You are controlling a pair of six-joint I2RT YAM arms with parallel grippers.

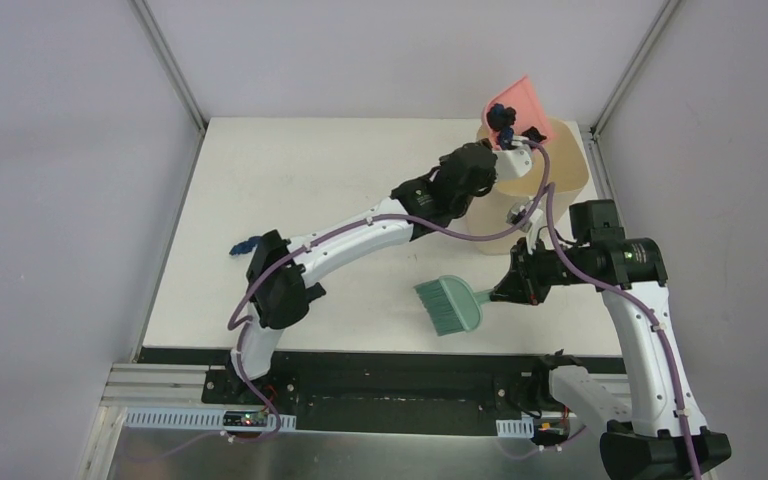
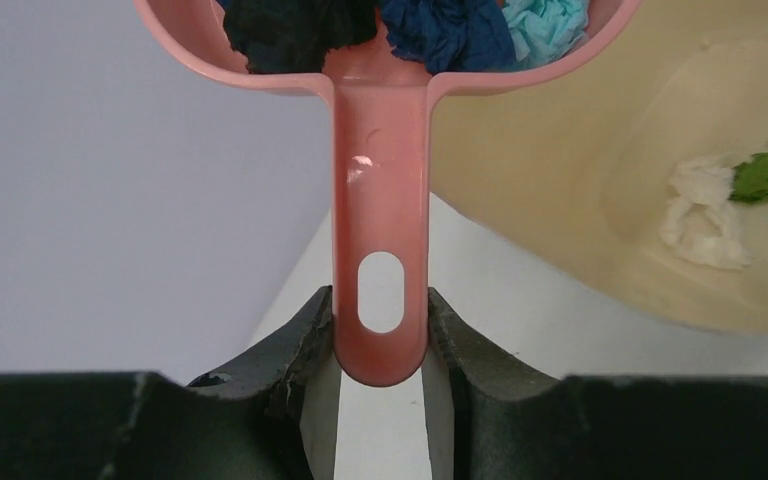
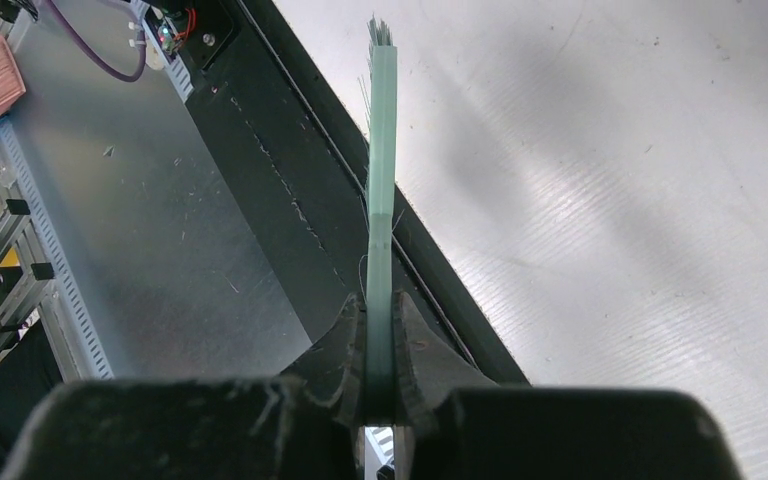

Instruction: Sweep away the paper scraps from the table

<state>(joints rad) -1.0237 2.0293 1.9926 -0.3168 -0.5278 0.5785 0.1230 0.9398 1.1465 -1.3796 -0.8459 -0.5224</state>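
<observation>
Where the white table [image 1: 310,170] meets the plain grey walls [image 1: 60,150], slanted metal frame posts [image 1: 170,60] rise from its far corners. A black strip [image 1: 390,365] borders its near edge, with a grey metal plate [image 1: 360,455] beyond that. The tabletop is matte and faintly ribbed in the right wrist view.

At the far right corner stands a beige bin [image 1: 565,170]. The left gripper [image 2: 380,335] is pinched on the end of the handle of a pink dustpan [image 1: 520,100], one finger on each side. It holds the pan up at the bin's far left rim. Paper scraps [image 2: 450,30] lie bunched in the pan next to the handle: a black one on the left, a dark blue one in the middle, a light teal one on the right. More crumpled pieces lie on the bin floor, among them a white wad [image 2: 705,215] and a green wad [image 2: 765,175] touching it.

One dark blue wad [image 1: 245,243] lies on the table at the left, just beside the left arm's elbow.

The right gripper [image 3: 380,330] is clamped on the handle of a teal brush [image 1: 448,305], over the near right part of the table. The bristles point left and slightly near. Whether they touch the surface cannot be told.
</observation>
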